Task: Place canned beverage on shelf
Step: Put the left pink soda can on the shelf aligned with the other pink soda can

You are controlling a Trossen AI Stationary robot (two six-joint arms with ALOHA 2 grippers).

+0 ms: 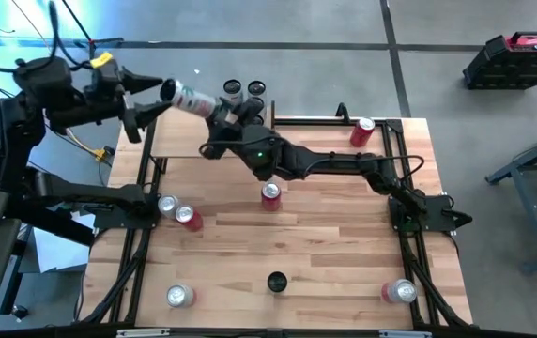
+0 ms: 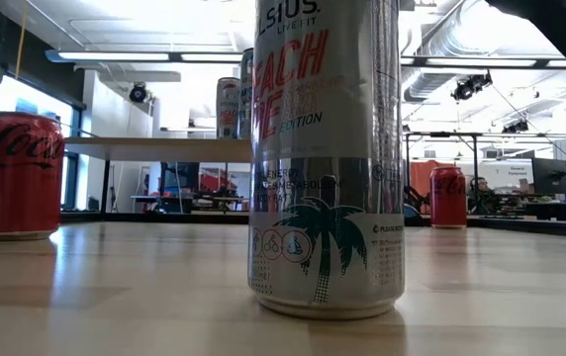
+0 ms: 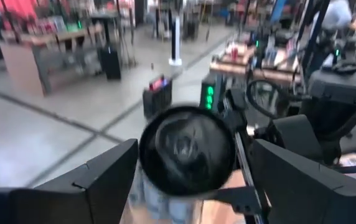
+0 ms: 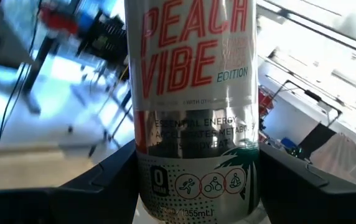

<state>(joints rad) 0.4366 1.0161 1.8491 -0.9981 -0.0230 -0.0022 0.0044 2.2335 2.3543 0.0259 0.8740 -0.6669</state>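
One silver can lay tilted in the air over the shelf's 11 o'clock corner, spanning both hands. Left hand had its fingers spread beside the can's top, whether touching I could not tell; right hand gripped its other end. Two silver cans stood at 12 o'clock.

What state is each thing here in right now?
Peach Vibe can: in the air, lying sideways between both hands.
Right hand: closed on the Peach Vibe can.
Left hand: open around that can's other end.
Shelf: cans standing at its back edge.
Red can: upright on the table.
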